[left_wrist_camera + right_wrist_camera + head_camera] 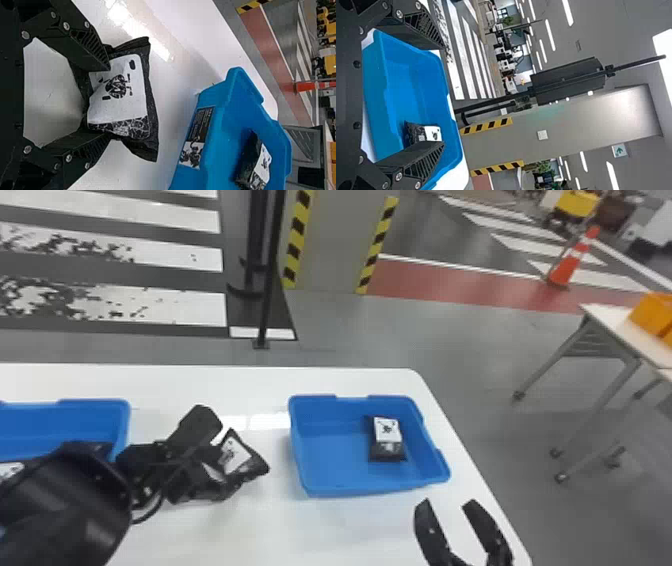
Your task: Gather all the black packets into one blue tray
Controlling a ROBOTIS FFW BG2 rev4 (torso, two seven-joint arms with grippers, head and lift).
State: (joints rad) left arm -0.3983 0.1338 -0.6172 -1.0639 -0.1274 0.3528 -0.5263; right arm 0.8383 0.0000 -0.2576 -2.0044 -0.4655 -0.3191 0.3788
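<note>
Two blue trays, at least two black packets, two claws, at least two tables, one orange cone

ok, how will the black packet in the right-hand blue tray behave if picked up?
The black packet should mostly hold its shape, given its blocky body. Its crinkled end will probably fold under a finger. Rolling seems unlikely; it lies on a broad side.

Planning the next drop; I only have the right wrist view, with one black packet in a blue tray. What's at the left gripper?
Observer: Another black packet, between the left gripper's fingers.
Operator: Over my tray?
Observer: No, the head view shows it left of your blue tray, over the white table.
Operator: Any other tray?
Observer: Yes, a second blue tray farther left, partly hidden by the left arm.
</note>
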